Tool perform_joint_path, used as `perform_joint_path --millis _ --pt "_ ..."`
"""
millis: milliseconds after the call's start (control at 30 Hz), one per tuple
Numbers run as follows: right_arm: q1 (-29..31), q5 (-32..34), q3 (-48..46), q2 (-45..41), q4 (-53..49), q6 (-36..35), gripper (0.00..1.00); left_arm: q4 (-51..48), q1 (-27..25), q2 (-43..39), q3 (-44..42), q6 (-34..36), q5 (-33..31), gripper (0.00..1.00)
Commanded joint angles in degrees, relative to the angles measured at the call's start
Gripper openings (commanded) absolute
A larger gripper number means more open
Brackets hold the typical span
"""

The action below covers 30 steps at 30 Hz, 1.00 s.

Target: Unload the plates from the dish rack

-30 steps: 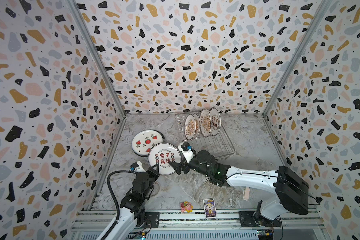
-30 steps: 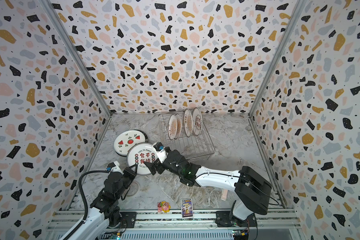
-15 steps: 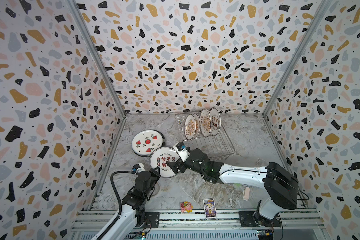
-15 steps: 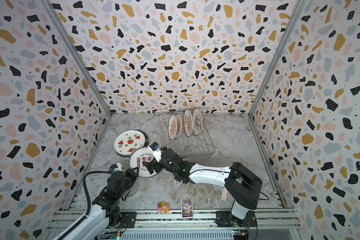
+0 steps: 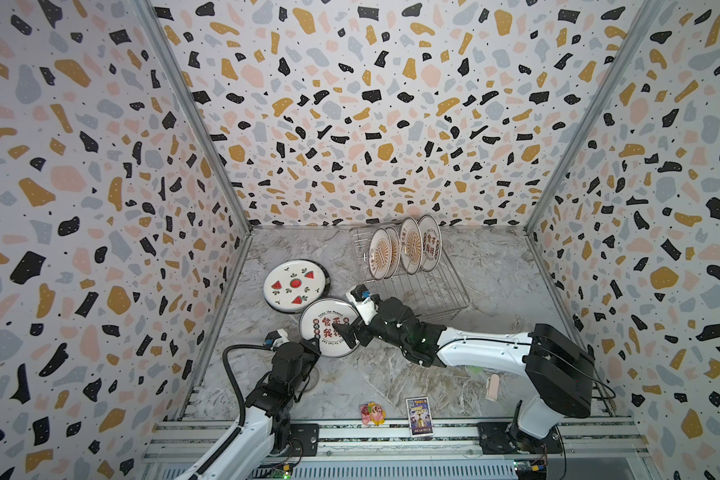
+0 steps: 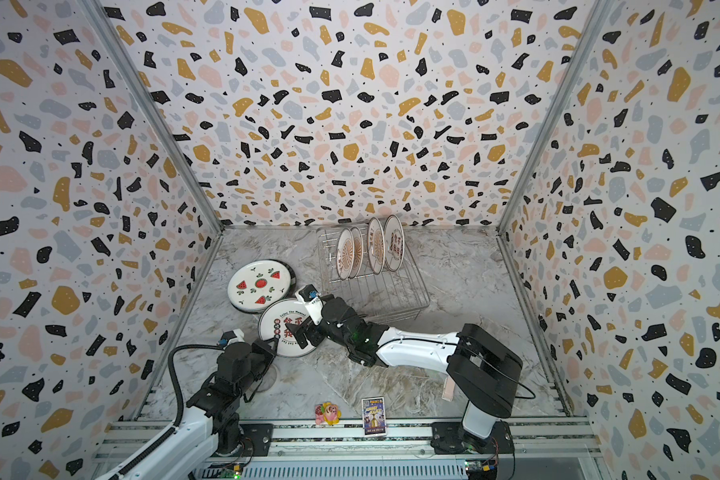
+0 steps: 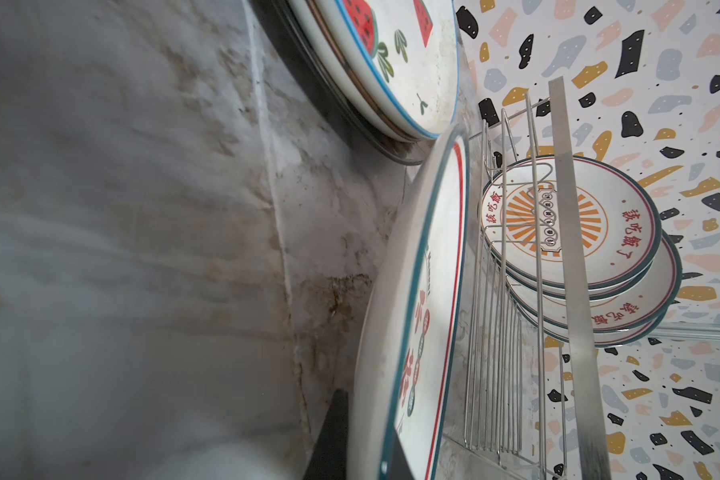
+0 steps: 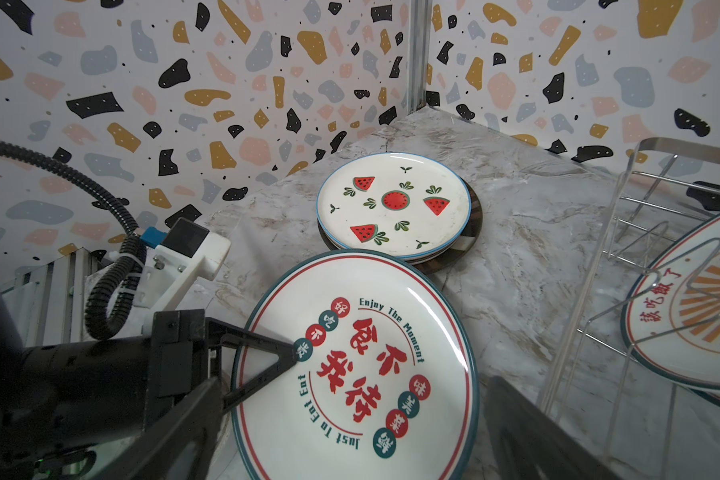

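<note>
A plate with red characters [image 5: 329,328] [image 6: 285,330] [image 8: 358,365] hangs tilted just above the table, and its far rim reaches the stack. My left gripper [image 5: 314,343] [image 7: 366,449] [image 8: 267,357] is shut on its near rim. Over the same plate my right gripper [image 5: 350,332] [image 8: 350,432] stands open, one finger on each side and neither touching. A watermelon plate [image 5: 294,284] [image 8: 393,203] tops a flat stack at the left. The dish rack [image 5: 433,291] [image 6: 395,291] [image 7: 495,332] holds several upright plates [image 5: 408,249] [image 7: 566,220].
A clear glassy ring [image 5: 310,376] lies under my left arm. A small card [image 5: 418,415] and a colourful toy [image 5: 373,413] sit at the front edge. Patterned walls close in the left, back and right.
The red-character plate and my left gripper have shifted slightly toward the front. The right arm's elbow has swung left, and its open gripper has stayed over the plate.
</note>
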Motion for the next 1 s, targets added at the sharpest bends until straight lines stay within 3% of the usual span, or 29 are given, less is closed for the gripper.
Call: perform_joint_path --millis 0,167,433,567,867,967 --pt "0.37 0.20 2.56 0.60 -1.21 -0.35 0.99 4.94 0.18 1.28 -0.27 -0.95 -0.52 0.00" --pt "0.41 0.91 2.96 1.15 -1.50 -0.41 0.99 7.48 0.17 3.32 -0.92 -1.73 -1.03 0.00" --pt "0.41 1.22 2.96 1.50 -1.59 -0.35 0.99 7.57 0.17 4.71 -1.45 -1.74 -2.67 0.10" --pt "0.41 1.39 3.00 1.82 -1.59 -0.34 0.99 7.29 0.17 4.27 -1.61 -2.08 -3.81 0.24" --pt "0.41 1.70 3.09 1.89 -1.85 -0.36 0.99 8.31 0.17 5.05 -1.63 -1.82 -5.51 0.38" --pt "0.41 1.61 3.22 2.01 -1.89 -0.39 0.99 7.74 0.17 5.25 -1.32 -1.29 -6.80 0.48"
